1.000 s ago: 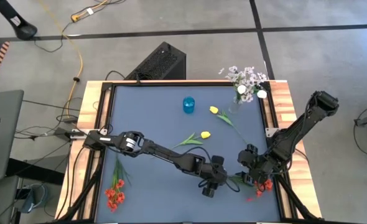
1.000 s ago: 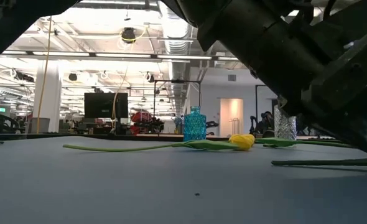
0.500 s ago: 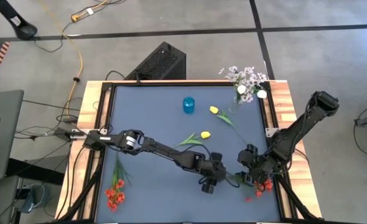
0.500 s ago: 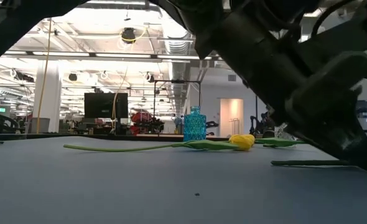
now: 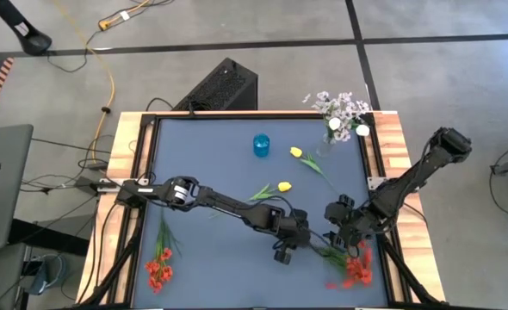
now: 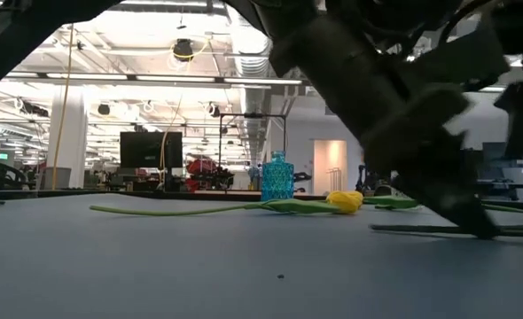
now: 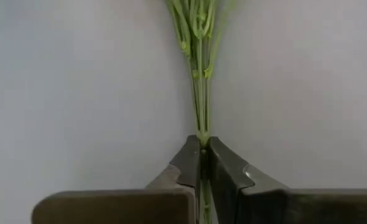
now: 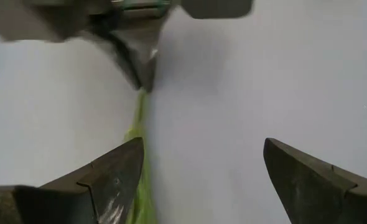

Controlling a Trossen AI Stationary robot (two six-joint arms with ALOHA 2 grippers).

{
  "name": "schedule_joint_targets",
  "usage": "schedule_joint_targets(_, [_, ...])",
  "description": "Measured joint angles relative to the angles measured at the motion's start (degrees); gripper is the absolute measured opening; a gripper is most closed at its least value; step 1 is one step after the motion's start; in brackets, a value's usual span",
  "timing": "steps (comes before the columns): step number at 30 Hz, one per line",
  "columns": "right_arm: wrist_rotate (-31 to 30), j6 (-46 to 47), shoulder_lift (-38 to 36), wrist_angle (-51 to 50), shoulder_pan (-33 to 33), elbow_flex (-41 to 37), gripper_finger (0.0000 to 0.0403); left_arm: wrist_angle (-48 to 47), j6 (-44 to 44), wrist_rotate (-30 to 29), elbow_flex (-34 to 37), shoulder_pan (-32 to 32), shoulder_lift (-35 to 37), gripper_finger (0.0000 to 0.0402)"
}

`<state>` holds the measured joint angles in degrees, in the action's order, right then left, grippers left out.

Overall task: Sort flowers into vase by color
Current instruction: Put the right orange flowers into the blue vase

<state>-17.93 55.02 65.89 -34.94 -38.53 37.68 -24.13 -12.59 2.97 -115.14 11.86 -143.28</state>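
A red flower [image 5: 354,269] lies at the table's right front, its green stem [image 5: 321,251] running toward the left. My left gripper [image 5: 299,246] reaches in from the left and is shut on that stem. My right gripper [image 5: 338,232] hovers open just above and beside the same stem [image 8: 139,134], touching nothing. Two yellow tulips [image 5: 283,186] [image 5: 296,152] lie flat mid-table. Another red flower [image 5: 158,268] lies at the left front. A blue vase [image 5: 262,145] stands at the back. A clear vase holding lilac-white sprays [image 5: 343,113] stands at the back right. My left gripper pinches the red flower's bundled green stem [image 7: 202,134] between its two fingertips [image 7: 190,163]. The fingers slant down from the table's left and lie along the stem, which runs straight on ahead of them. The stem [image 6: 421,229] lies on the table.
The wooden table frame [image 5: 395,138] borders the blue mat. The two grippers stand close together at the right front. A black box [image 5: 224,84] and cables lie on the floor behind the table; a laptop [image 5: 0,185] sits to the left.
My left gripper has tipped further down, brought its fingertips onto the table at the red flower's stem and shut on it. More of the red blossom now shows beside my right gripper.
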Motion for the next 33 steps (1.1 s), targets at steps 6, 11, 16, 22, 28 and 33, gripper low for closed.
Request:
schedule_joint_targets(6, [-0.02, -7.74, -0.02, -3.84, 2.14, 5.96, 0.0356, -11.86, -3.98, 1.32, 0.50, -0.93, 5.09, 0.0002])
schedule_joint_targets(11, [-4.01, -14.80, -0.04, -6.92, 2.71, 10.74, 0.0356, -21.04, -6.72, 1.42, 0.53, -1.05, 13.03, 0.0001])
schedule_joint_targets(16, [-11.51, -18.04, -2.66, -10.05, 1.44, 11.17, 0.0356, -19.34, -6.27, 2.27, 12.20, -1.15, 24.52, 0.0001])
schedule_joint_targets(22, [-16.31, -16.88, -8.06, -11.25, 2.53, 8.25, 0.0356, -0.81, 0.02, 3.96, 39.16, -2.30, 46.79, 0.0000])
schedule_joint_targets(28, [-17.13, -26.50, -9.66, 3.07, 6.10, 2.27, 0.0356, 45.67, 2.11, 7.36, 68.16, -2.73, 67.27, 0.0000])
schedule_joint_targets(33, [-16.70, -38.45, -7.92, 28.47, 9.61, -4.46, 0.0356, 89.57, 7.39, 5.33, 88.01, -4.65, 70.14, 0.0000])
